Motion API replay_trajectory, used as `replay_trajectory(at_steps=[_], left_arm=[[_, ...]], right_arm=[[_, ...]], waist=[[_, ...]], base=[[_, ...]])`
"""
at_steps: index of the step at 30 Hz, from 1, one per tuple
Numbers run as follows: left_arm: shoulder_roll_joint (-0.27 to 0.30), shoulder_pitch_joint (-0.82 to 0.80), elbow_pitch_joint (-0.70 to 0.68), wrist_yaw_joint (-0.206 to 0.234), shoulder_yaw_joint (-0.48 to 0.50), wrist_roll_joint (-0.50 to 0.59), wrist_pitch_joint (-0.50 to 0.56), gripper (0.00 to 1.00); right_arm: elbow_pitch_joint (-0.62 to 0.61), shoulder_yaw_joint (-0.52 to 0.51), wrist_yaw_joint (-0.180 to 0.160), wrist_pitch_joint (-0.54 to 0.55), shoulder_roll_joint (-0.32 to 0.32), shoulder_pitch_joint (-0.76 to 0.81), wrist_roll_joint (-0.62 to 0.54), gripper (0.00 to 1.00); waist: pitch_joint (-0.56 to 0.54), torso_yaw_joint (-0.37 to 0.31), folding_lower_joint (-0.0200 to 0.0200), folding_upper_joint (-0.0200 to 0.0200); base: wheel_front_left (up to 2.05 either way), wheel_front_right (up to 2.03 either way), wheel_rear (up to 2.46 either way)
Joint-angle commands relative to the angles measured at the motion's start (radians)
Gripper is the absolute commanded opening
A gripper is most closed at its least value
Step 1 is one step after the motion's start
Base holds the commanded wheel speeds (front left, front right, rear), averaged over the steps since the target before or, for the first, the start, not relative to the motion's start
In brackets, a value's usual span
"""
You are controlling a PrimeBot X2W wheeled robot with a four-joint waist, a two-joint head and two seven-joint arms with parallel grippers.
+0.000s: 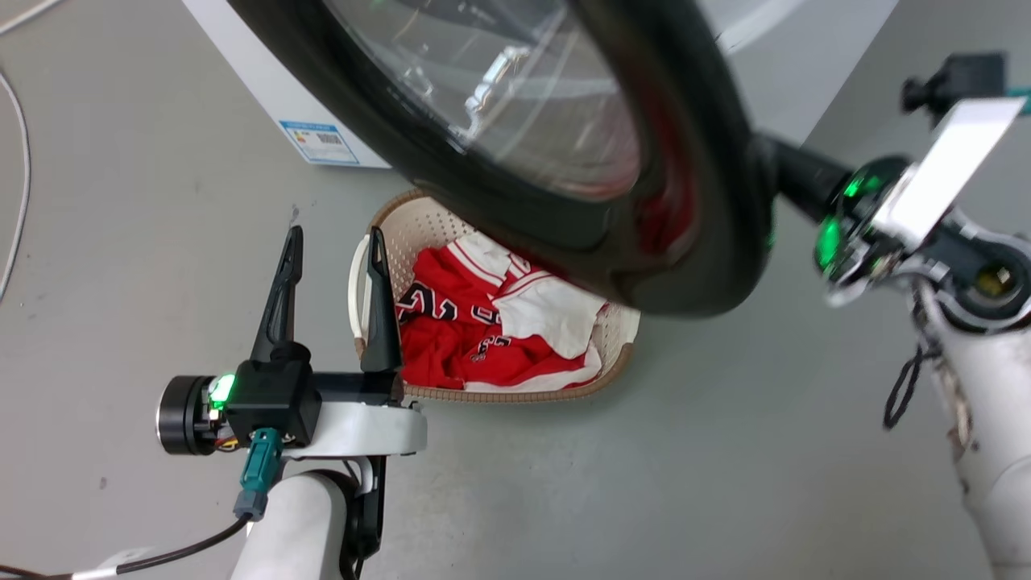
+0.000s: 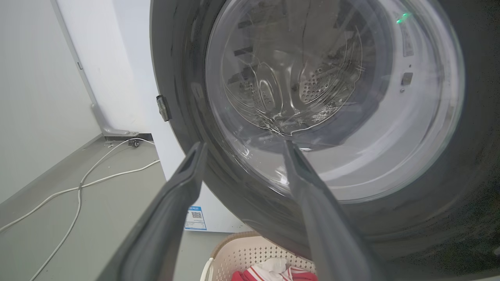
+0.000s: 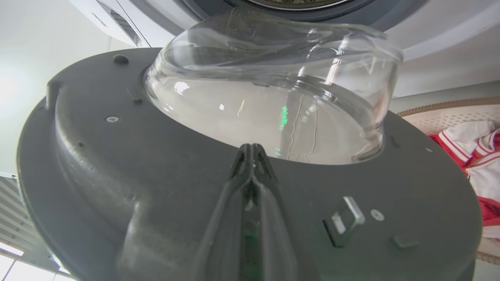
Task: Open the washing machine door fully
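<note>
Grey floor point(image 1: 121, 242) before us, washing machine door point(image 1: 709, 242) swung open above the laundry basket point(image 1: 419, 229), our left hand point(image 1: 335, 234) spread nearby, our right hand point(image 3: 252, 150) pressed together against its inner face.

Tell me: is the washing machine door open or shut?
Open: the washing machine door stands clear of the machine, its inner side showing the glass bowl.

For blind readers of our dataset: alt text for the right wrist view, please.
The right gripper, fingers shut together, points across the dark inner face of the washing machine door, tips near its clear glass dome. A basket of red-and-white clothes shows at right.
</note>
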Motion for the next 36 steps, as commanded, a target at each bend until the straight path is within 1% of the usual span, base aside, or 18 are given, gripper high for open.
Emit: replay_trajectory(at_steps=[1, 6, 14, 17, 25, 31, 36], left_arm=[[-0.001, 0.014, 0.002, -0.006, 0.005, 0.006, -0.003, 1.00], [-0.001, 0.042, 0.011, -0.014, 0.011, 0.013, -0.003, 1.00], [-0.001, 0.071, 0.023, -0.023, 0.009, 0.013, -0.003, 1.00], [-0.001, 0.081, 0.025, -0.022, 0.007, 0.011, -0.003, 1.00], [-0.001, 0.109, 0.036, -0.021, 0.017, 0.010, -0.003, 1.00], [-0.001, 0.126, 0.041, -0.024, 0.027, 0.015, -0.003, 1.00], [-0.001, 0.146, 0.047, -0.027, 0.039, 0.020, -0.003, 1.00]], right_arm=[[-0.014, 0.017, 0.000, 0.013, 0.014, 0.039, -0.001, 0.00], [-0.077, 0.049, 0.000, 0.039, 0.033, 0.127, 0.005, 0.00], [-0.137, 0.094, 0.000, 0.068, 0.069, 0.233, 0.018, 0.00], [-0.147, 0.103, 0.000, 0.070, 0.078, 0.252, 0.020, 0.00], [-0.174, 0.162, 0.000, 0.085, 0.137, 0.314, 0.017, 0.00], [-0.184, 0.195, 0.000, 0.080, 0.159, 0.344, -0.002, 0.00], [-0.186, 0.174, 0.000, 0.046, 0.166, 0.372, -0.001, 0.00]], waist=[[-0.024, -0.011, 0.0001, 0.0000], [-0.068, -0.019, 0.0001, 0.0000], [-0.117, -0.016, 0.0001, 0.0000], [-0.127, -0.014, 0.0001, 0.0000], [-0.164, -0.011, 0.0001, 0.0000], [-0.181, -0.016, 0.0001, 0.0000], [-0.202, -0.028, 0.0001, 0.0000]], base=[[0.00, 0.00, 0.00], [0.00, 0.00, 0.00], [0.00, 0.00, 0.00], [0.00, 0.00, 0.00], [0.00, 0.00, 0.00], [0.00, 0.00, 0.00], [0.00, 0.00, 0.00]])
